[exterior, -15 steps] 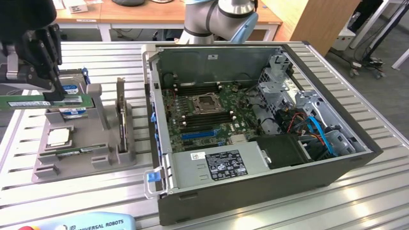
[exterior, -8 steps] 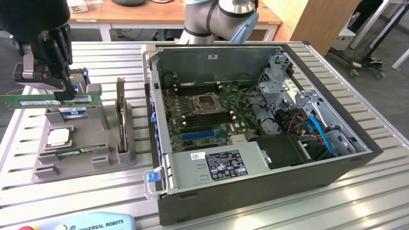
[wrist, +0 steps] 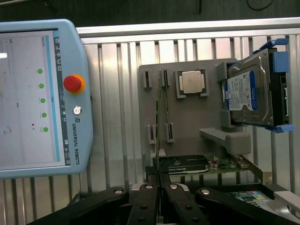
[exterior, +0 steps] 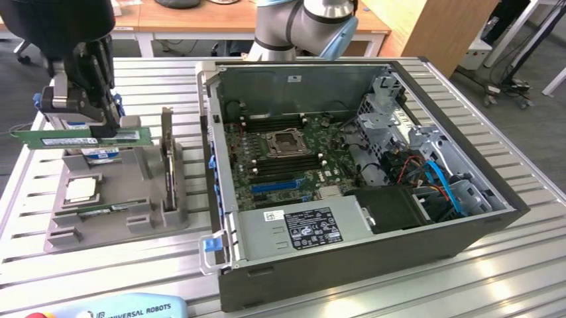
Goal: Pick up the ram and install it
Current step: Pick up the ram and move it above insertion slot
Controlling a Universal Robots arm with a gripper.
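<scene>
In the exterior view my gripper (exterior: 105, 131) is shut on the ram (exterior: 53, 139), a long green stick with a white sticker. It is held level, on edge, above the grey parts holder (exterior: 115, 218) at that view's left. In the wrist view the ram (wrist: 161, 122) appears edge-on as a thin line running out from between the black fingers (wrist: 146, 192) of the gripper (wrist: 159, 182). The open computer case (exterior: 460, 232) stands to the exterior view's right, its motherboard showing black memory slots (exterior: 285, 163) beside the processor socket (exterior: 285, 142).
The holder carries a silver processor chip (wrist: 192, 82), a blue-labelled hard drive (wrist: 248, 91), an upright expansion card (exterior: 166, 156) and another green stick (exterior: 111, 209). A teach pendant (wrist: 37, 98) lies on the slatted table beside the holder. The arm's base (exterior: 301, 30) rises behind the case.
</scene>
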